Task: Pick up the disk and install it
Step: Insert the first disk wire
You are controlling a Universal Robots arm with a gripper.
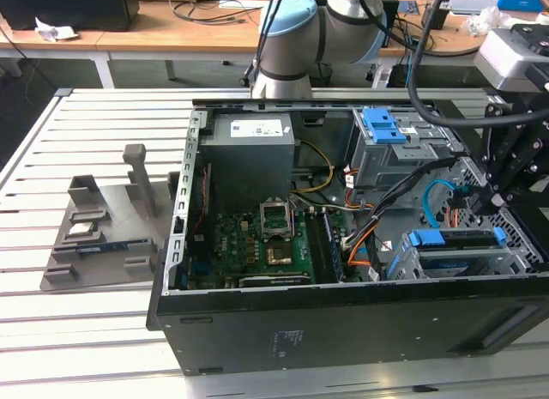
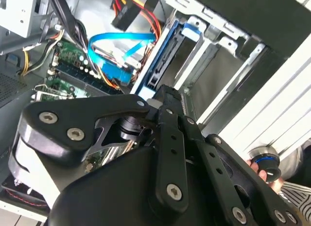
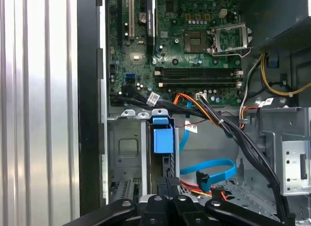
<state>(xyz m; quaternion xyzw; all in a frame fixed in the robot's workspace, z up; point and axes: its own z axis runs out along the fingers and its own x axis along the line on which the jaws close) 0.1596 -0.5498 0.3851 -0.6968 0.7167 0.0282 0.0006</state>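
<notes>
- Disk [image 3: 164, 147] stands on edge in a slot of the lower drive cage [image 3: 124, 148], inside the open computer case [image 1: 343, 330]. You can see its blue tab end pointing toward the motherboard [image 3: 194, 36].
- In the exterior view the disk [image 1: 463, 241] shows at the case's right end, with a blue rail piece at each end.
- Your gripper [image 3: 167, 187] hangs right over the disk's upper edge, at the end away from the motherboard. Its fingers are drawn together. They do not pinch or touch any part of the disk.
- In the second wrist view the gripper [image 2: 165, 97] is above the disk [image 2: 160, 60] beside the cage's bare metal walls.
- The cage slot between the disk and the black case wall holds no drive.
- A blue flat cable [image 3: 209, 167] loops just beside the disk on the other side, with red and orange wires under it.
- A thick black cable bundle [image 3: 228, 133] runs past the cage toward the motherboard, close to your working space.
- The grey power supply [image 1: 249, 154] and an upper bay with a blue bracket [image 1: 383, 124] sit well apart from the disk.
- A grey fixture [image 1: 111, 219] stands on the slotted table [image 1: 77, 347], at the exterior view's left.
- A person's hand [image 2: 262, 176] shows outside the case in the second wrist view.
</notes>
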